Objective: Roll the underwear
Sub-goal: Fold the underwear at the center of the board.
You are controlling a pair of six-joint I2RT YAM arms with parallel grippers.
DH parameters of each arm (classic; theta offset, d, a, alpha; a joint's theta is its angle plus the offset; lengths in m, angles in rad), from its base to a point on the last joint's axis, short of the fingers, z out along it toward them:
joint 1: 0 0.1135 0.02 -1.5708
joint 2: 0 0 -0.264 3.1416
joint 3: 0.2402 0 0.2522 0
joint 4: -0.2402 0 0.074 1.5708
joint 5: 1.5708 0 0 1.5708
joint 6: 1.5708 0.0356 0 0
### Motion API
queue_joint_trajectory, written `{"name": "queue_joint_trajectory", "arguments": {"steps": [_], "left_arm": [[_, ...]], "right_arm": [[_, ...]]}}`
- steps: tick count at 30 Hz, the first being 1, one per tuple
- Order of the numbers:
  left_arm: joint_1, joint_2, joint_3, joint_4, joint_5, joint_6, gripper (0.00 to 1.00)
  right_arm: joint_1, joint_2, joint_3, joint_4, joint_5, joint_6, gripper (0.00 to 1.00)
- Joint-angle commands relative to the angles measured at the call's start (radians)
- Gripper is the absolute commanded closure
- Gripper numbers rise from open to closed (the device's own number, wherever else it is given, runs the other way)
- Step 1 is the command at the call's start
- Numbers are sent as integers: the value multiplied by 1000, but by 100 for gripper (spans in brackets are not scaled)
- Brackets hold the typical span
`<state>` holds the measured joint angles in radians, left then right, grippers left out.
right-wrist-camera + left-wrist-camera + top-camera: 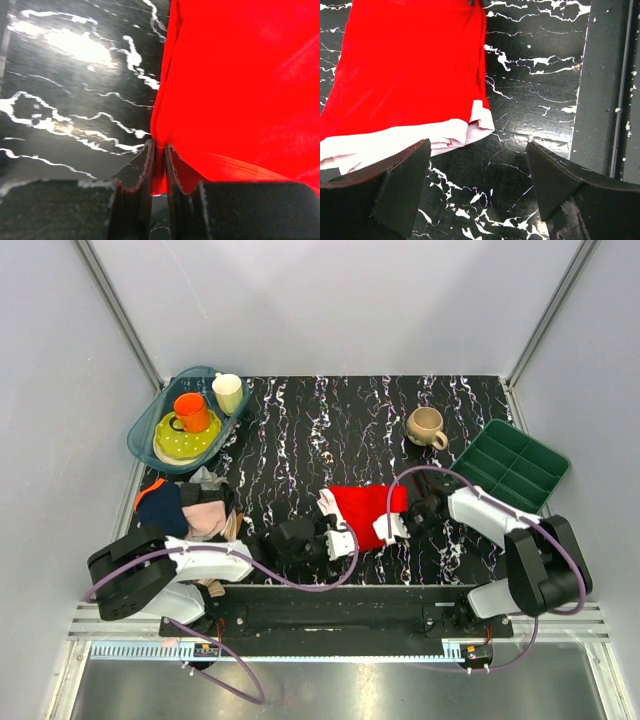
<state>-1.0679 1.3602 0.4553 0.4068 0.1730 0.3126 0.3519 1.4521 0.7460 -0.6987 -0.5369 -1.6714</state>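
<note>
**Top view:** The underwear [365, 502] lies flat on the marbled counter [300, 420], just toward 6 o'clock from its middle, between my two arms. My left jaws sit at the garment's 9 o'clock edge and my right jaws at its 4 o'clock corner. A pile of other clothes [190, 508] waits at 9 o'clock, a mug [427, 427] at 1 o'clock and a green tray [510, 462] at 3 o'clock.

**Left wrist:** My left jaws are released and stand wide apart, with only bare counter [530, 75] between them. The underwear [415, 70] fills the frame from 9 to 12 o'clock. Its white band [395, 142] lies just beyond my 8 o'clock finger.

**Right wrist:** My right jaws are clenched on a thin fold of the underwear [240, 90] at its near edge, at 6 o'clock in the frame. Counter [75, 100] shows at 9 o'clock.

The cloth looks light, soft and limp, and I judge it likely to sag from a single pinch and slide on the smooth top. The firmest hold should be the stitched band or hem, taken at both corners of one end so the roll starts even.
</note>
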Motion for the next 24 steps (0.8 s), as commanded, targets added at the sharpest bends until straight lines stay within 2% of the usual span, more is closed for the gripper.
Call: {"name": "queue_joint_trajectory", "arguments": {"steps": [1,11,14,17,21,22,24], "left_arm": [[-26,46,6,139,-27,48,17],[-56,198,105,159,-75,45,19],[-56,240,129,132,-93,39,26],[-56,266,138,98,-90,31,40],[-55,286,144,58,-79,7,76],[-55,289,146,49,-72,-4,92],[-53,286,151,29,-63,-23,100]], "right_arm": [[10,-91,-36,-88,-72,56,83],[10,-101,-40,-84,-112,130,87],[10,-108,-40,-84,-118,150,89],[10,-114,-37,-90,-129,168,91],[6,-122,-27,-113,-149,191,92],[4,-121,-22,-120,-155,193,93],[-5,-119,-11,-143,-170,200,94]]}}
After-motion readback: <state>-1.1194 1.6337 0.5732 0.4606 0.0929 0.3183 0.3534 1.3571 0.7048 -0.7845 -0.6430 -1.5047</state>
